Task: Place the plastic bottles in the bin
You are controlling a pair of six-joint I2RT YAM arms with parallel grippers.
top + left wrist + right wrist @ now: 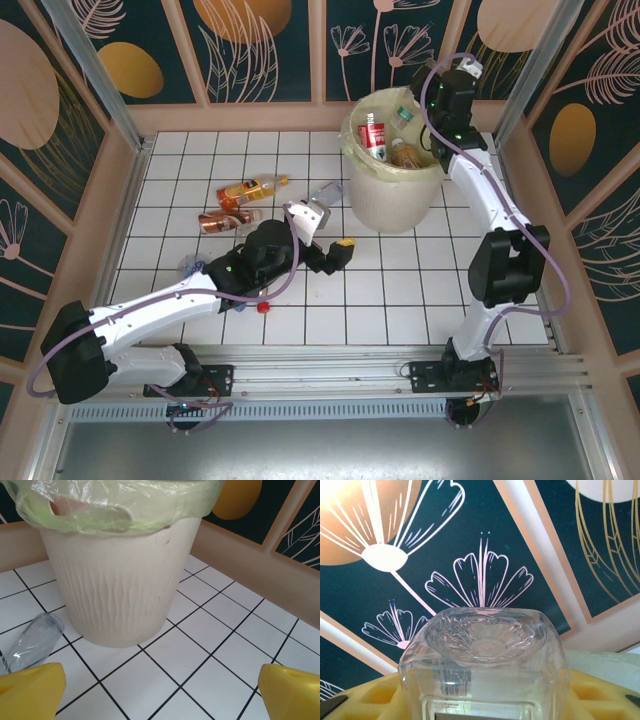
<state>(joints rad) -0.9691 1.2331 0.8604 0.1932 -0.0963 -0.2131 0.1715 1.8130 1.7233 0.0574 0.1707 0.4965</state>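
The bin (392, 195), a pale cream bucket with a yellowish bag liner, stands at the back right and holds several plastic bottles, among them a red-labelled one (374, 135). Its ribbed wall (120, 580) rises close ahead in the left wrist view. My left gripper (328, 228) hovers well above the floor just left of the bin, open, with bare tile between its yellow fingertips (30, 690). A clear bottle (32, 640) lies beside the bin's foot. My right gripper (455, 92) is over the bin's far right rim, shut on a clear bottle (485, 655) seen base-on between yellow pads (600, 695).
On the tiles left of the bin lie an orange-yellow bottle (250, 188), a brownish red-labelled one (222, 222) and a clear one (328, 190). Another bottle (190, 265) sits by my left arm, and a red cap (263, 308) lies near it. Wooden walls enclose the floor.
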